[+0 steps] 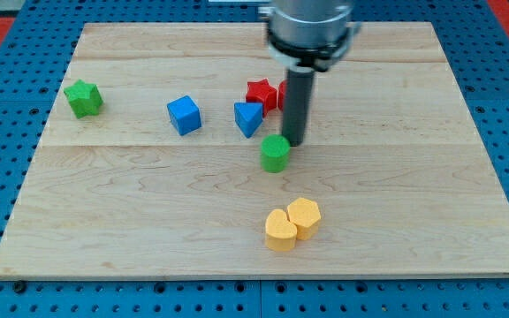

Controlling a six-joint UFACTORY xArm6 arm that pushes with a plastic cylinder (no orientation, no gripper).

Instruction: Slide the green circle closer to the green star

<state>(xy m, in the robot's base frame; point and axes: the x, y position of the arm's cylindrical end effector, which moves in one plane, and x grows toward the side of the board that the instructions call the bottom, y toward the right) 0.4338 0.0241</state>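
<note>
Green circle (pixel 275 153) just below-left of my tip (pixel 293 144), touching or nearly so. No hand on this rod, so nothing held. Blue wedge-like block (pixel 248 118) and red blocks (pixel 261 93) close to the left. Blue cube (pixel 184 115) farther left. Green star (pixel 84 97) far left on table (pixel 414 221). Yellow pair (pixel 292 223) below.

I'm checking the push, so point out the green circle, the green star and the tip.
green circle (pixel 275 153), camera view, on its top face
green star (pixel 83 97), camera view, on its top face
my tip (pixel 293 144), camera view, the rod's very end
</note>
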